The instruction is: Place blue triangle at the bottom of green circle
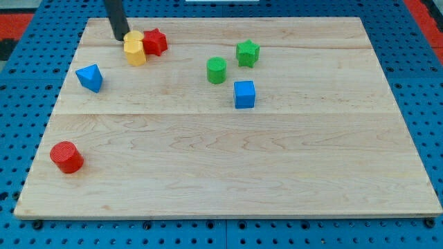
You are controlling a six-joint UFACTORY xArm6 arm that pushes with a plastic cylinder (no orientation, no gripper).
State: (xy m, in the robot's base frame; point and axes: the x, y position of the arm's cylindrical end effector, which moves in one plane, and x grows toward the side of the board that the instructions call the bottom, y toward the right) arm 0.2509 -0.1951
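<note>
My tip (122, 37) — a bare rod end, gripping nothing — rests at the board's (228, 180) top left, just beside the yellow block (134, 50) and red star (155, 41). The blue triangle (89, 77) sits below them, well left of the green circle (217, 70). Nearby: green star (248, 52), blue cube (244, 94) — red cylinder (66, 156) lower left.

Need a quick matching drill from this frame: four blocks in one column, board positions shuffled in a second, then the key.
Things:
1. blue triangle
2. green circle
3. red cylinder
4. blue cube

Places:
A. near the board's bottom-left corner
B. just below and right of the green circle
C. left side of the board, below my tip
D. upper middle, left of the green star

Pairs: 1-C, 2-D, 3-A, 4-B
</note>
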